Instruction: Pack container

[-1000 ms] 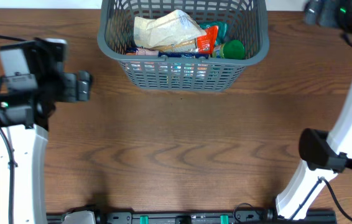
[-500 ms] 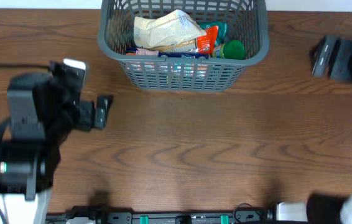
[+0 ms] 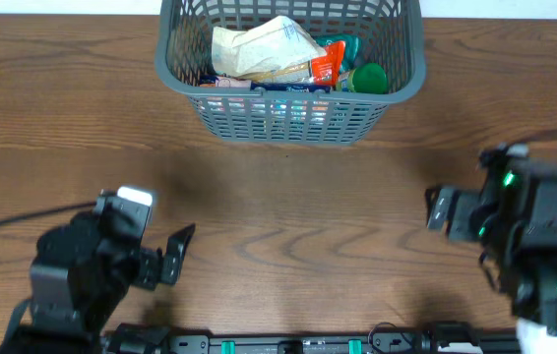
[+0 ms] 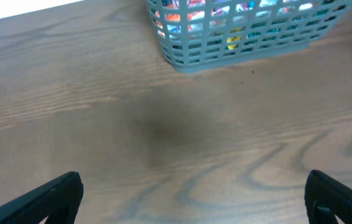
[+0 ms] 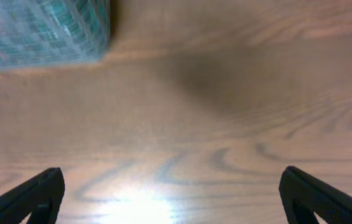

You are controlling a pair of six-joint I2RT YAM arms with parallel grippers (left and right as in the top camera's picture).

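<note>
The dark grey slotted container (image 3: 288, 118) stands at the far middle of the table. It holds a crumpled pale bag (image 3: 259, 49), an orange-red packet (image 3: 325, 64), a green-lidded jar (image 3: 367, 79) and other packets. The left wrist view shows its near corner (image 4: 238, 46); the right wrist view shows it blurred at top left (image 5: 39, 31). My left gripper (image 3: 175, 254) is open and empty at the front left, far from the container. My right gripper (image 3: 441, 209) is open and empty at the front right. Both wrist views show spread fingertips over bare wood.
The wooden table (image 3: 288, 216) runs between the container and the arms. A black rail (image 3: 288, 344) with green fittings lies along the front edge. A bright glare patch shows on the wood in the right wrist view (image 5: 138, 202).
Both arms have drawn back from beside the container toward the front edge of the table, the left down the left side, the right down the right side. The container's contents have not moved.
</note>
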